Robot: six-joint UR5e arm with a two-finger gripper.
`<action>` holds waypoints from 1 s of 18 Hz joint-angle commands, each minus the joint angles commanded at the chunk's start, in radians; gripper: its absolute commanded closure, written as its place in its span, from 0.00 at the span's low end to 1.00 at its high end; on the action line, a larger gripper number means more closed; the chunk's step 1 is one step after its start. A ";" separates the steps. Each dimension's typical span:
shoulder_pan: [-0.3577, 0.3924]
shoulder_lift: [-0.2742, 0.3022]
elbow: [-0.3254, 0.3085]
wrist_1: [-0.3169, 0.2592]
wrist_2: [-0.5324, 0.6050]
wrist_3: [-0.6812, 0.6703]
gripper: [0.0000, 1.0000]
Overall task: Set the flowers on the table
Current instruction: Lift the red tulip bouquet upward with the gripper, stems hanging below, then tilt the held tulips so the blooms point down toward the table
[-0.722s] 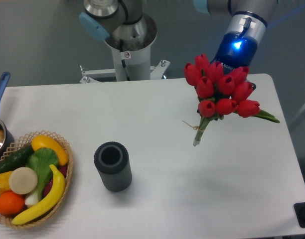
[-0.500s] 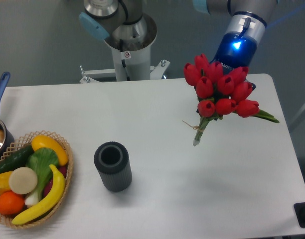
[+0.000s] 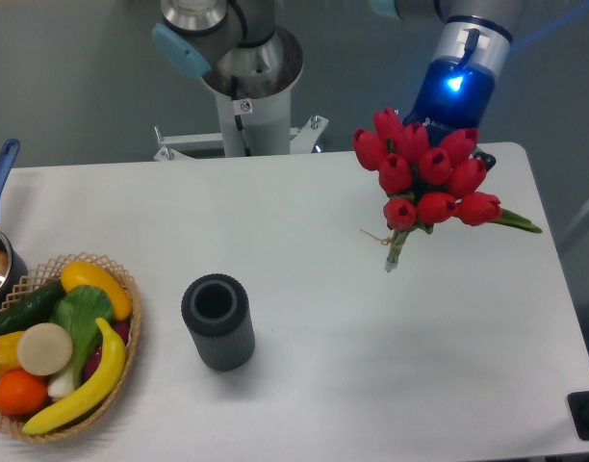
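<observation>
Bunch of red tulips with green stems and leaves, tied with thin twine [image 3: 424, 183], hangs in the air over the far right part of the large white rectangular tabletop with rounded corners [image 3: 371, 366], blooms up and toward camera, stem ends pointing down-left. Stem tips look clear of the surface, though one fixed view makes height hard to read.

Two-finger gripper [image 3: 468, 159] sits behind the blooms under the blue-lit wrist. Fingers are hidden by the flower heads, so I can't tell whether it's clamped. The bunch isn't resting on anything visible, so my read is it's being carried.

Not placed yet. Risks from here:
- Letting go at this height: bunch drops stem-first, tips over, could roll toward the right edge, which is near. One leaf already juts out that way.
- Lowering steeply: stems jam into the top and bend, or the twine slips.
- Grip point unseen, so the bunch may pivot when the stems touch down.

Dark ribbed cylindrical vase [image 3: 217, 320] near the front centre and wicker basket of colourful fruit and vegetables [image 3: 59, 346] at the front left corner are well apart from the drop zone, so no collision worry there.
</observation>
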 joint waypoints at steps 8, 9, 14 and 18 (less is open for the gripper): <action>-0.008 0.111 -0.006 -0.109 0.341 -0.008 0.56; -0.009 0.112 -0.008 -0.120 0.367 -0.005 0.55; -0.051 0.074 -0.038 -0.140 0.549 0.035 0.56; -0.095 -0.006 -0.025 -0.137 0.657 0.052 0.56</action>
